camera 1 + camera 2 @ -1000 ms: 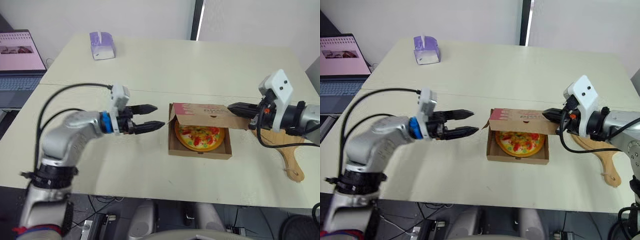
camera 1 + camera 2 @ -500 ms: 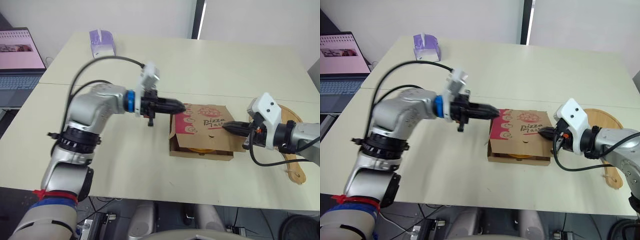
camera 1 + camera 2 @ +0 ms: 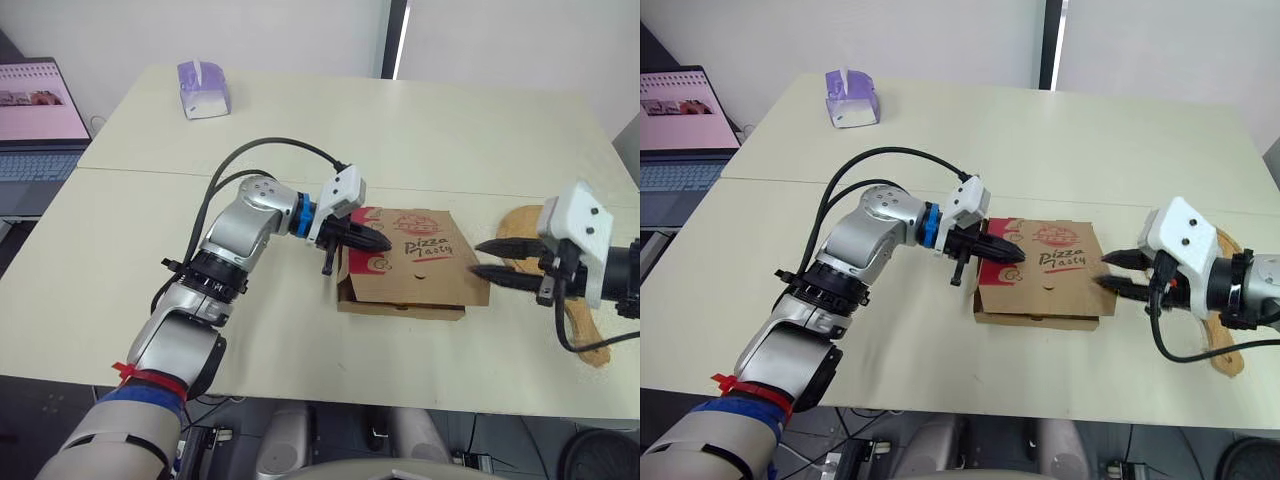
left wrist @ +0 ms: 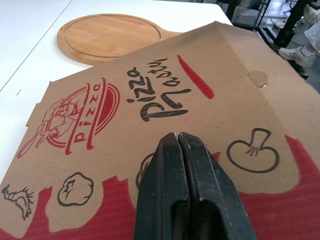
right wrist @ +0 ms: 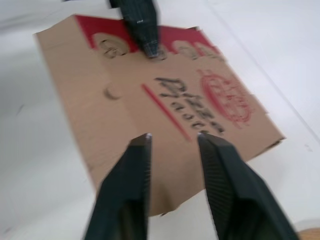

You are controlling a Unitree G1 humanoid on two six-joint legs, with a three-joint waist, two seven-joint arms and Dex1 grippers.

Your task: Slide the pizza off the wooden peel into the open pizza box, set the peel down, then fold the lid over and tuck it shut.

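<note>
Closing the box is the step in hand. The pizza box (image 3: 415,262) sits toward the table's (image 3: 300,130) front edge with its lid folded over. The left gripper (image 3: 375,240), fingers pinched together and empty, presses on the red-printed side. The right gripper (image 3: 480,258), spread and empty, hovers just beside the box. The peel (image 4: 107,37) lies near the right edge. Next, I judge, the lid's front needs pushing down and tucking in.
</note>
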